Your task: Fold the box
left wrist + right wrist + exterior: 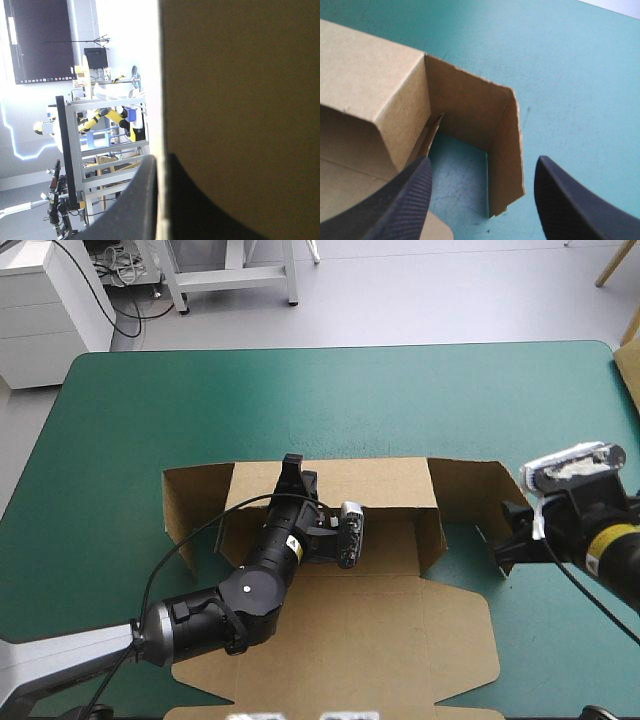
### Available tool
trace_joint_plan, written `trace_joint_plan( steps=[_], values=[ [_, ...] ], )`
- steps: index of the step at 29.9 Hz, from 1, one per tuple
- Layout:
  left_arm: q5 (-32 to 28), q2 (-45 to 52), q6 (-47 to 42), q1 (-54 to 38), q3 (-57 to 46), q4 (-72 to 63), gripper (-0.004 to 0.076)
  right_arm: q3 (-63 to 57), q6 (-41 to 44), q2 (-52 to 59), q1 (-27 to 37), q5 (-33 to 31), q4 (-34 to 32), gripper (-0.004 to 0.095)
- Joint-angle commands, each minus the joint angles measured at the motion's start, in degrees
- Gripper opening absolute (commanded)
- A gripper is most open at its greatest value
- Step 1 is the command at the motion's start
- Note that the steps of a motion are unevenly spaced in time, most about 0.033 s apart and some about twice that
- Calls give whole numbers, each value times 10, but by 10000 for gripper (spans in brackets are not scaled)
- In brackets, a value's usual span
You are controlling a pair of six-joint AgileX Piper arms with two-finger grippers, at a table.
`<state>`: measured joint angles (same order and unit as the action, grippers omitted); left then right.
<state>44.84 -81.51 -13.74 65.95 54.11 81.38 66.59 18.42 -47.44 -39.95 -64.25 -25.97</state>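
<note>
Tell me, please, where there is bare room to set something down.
Free: the teal-green cover between the box and the table's far edge, and the strip along its left edge. Crowded: the near middle, under the box and the left gripper, and the right side, where the right gripper stands at a flap.

From my spot, the brown box (pixel 400 630) was cut off at the high view's bottom edge with the left arm (pixel 250 590) covering part of its floor, its raised wall (pixel 240 100) blocked everything beyond the left gripper (pixel 161 159) on one side, and the right gripper (pixel 512 538) showed no distinct fingers from above.
</note>
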Motion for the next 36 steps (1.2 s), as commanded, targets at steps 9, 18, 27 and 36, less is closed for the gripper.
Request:
trace_joint_plan(
  steps=[9, 18, 27, 36],
  values=[
    [-9, 16, -4, 5, 12, 0, -8, 166, -6, -174, 73, -2, -41, 561],
    [-13, 16, -4, 5, 13, -25, -8, 263, -145, -311, 235, 16, 147, 561],
    [-29, 16, -22, 5, 13, -25, -8, 326, -214, -427, 281, 13, 194, 561],
    [-33, 16, -22, 5, 13, -21, -8, 326, -241, -455, 281, -28, 237, 560]
  ],
)
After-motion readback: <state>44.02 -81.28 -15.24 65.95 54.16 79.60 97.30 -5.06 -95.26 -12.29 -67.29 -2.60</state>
